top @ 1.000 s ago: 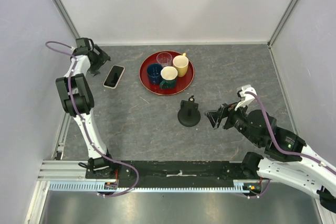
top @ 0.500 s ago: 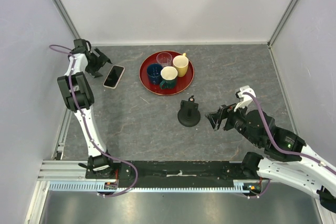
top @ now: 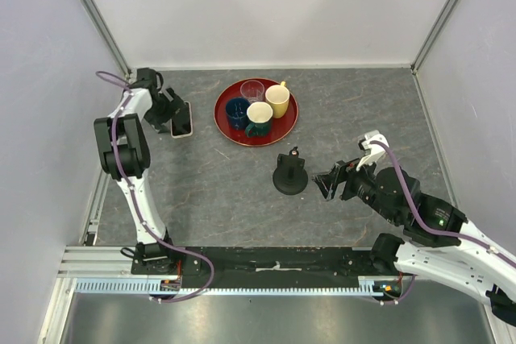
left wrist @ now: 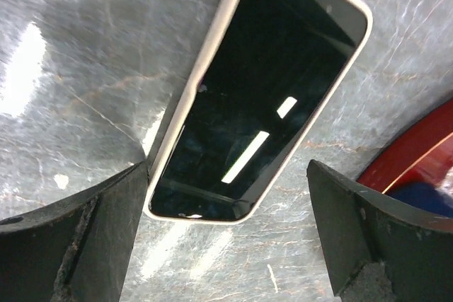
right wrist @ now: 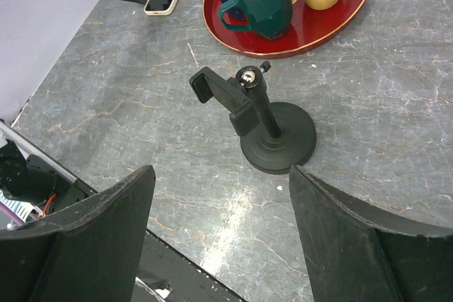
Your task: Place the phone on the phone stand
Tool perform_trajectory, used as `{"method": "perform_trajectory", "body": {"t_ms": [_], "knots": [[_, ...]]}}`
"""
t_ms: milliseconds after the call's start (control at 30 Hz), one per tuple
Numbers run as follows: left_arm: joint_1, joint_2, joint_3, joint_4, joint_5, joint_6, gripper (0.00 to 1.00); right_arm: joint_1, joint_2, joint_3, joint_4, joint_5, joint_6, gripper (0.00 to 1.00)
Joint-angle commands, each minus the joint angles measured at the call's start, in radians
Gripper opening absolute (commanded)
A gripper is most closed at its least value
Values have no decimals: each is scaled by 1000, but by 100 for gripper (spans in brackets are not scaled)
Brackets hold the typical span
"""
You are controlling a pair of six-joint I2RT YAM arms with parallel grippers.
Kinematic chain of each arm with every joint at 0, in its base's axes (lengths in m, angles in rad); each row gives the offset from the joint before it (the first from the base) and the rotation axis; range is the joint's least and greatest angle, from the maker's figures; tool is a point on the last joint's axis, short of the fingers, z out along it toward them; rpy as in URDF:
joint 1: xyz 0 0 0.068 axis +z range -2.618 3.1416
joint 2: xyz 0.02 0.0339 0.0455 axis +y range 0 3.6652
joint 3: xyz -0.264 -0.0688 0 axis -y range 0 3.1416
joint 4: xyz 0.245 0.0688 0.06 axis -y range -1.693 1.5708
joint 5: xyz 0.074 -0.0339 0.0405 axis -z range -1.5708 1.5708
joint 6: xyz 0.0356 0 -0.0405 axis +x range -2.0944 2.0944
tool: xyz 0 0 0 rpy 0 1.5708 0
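Left claw now wide open astride dark-screened, pale-rimmed phone; right claw open.

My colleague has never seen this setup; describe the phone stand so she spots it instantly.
Find the red tray of cups at the table's back. Just below it in the top view, the stand sits alone. Unlike the cups, it is all black: disc base, short post, clamp.
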Motion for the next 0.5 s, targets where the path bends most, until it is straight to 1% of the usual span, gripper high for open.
{"method": "perform_trajectory", "body": {"t_ms": [0, 233, 300, 367, 400, 467], "knots": [[-72, -69, -15, -40, -135, 68, 100, 4, -15, 2, 47, -11, 7, 83], [-124, -129, -115, 5, -158, 109, 100, 2, -22, -1, 42, -8, 4, 83], [-151, -141, -126, 8, -229, 140, 100, 2, -18, -6, 42, -11, 4, 83], [-153, -144, -120, 2, -290, 154, 100, 2, -13, -9, 42, -12, 5, 83], [-190, -143, -117, 0, -307, 168, 100, 2, -10, -11, 44, -15, 5, 83], [-191, -115, -89, -24, -348, 162, 100, 2, -9, -12, 49, -20, 7, 83]]}}
